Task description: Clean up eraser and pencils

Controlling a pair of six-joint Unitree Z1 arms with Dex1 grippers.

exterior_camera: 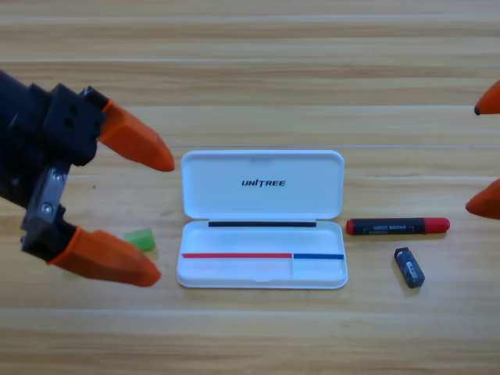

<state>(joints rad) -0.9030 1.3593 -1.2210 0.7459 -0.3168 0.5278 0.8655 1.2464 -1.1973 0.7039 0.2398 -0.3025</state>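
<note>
Left gripper [160, 220] hangs spread wide with the green pencil [139, 238] peeking out beside its lower jaw, at seven o'clock from its gap, then the open white case [262, 195], red pencil [398, 226] lying crosswise, eraser [409, 267] at five o'clock, nearer the waiting, parted right gripper [475, 158].

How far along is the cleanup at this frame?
Nothing is stowed yet: the open white case holds none of the items. In hand: the left gripper, jaws open, is by the green pencil. Left: red pencil and eraser lie right of the case; right gripper waits at the edge.
</note>
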